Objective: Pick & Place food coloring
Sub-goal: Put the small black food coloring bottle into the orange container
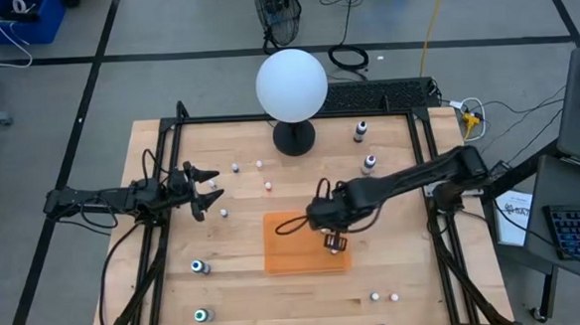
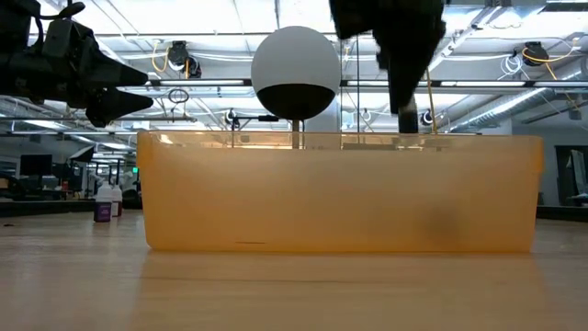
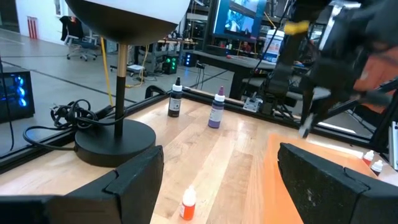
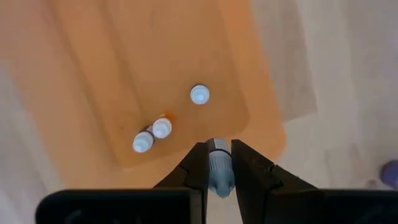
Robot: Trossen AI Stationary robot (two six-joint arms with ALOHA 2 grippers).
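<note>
- my right gripper (image 4: 220, 163) pinches a small food coloring bottle (image 4: 219, 171) above the orange bin (image 1: 285, 257); i should lower it upright into bare floor, clear of the three bottles (image 4: 160, 129) inside, then let go.
- my left gripper (image 1: 204, 189) waits open, well apart.
- the bottle is tiny, pale-capped, bluish.

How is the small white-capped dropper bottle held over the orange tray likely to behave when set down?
The small white-capped dropper bottle, pinched between the right gripper fingers, looks light. Being narrow and tall, it probably tips easily and would roll. Three bottles already stand upright in the orange translucent tray, so gentle release likely works.
</note>
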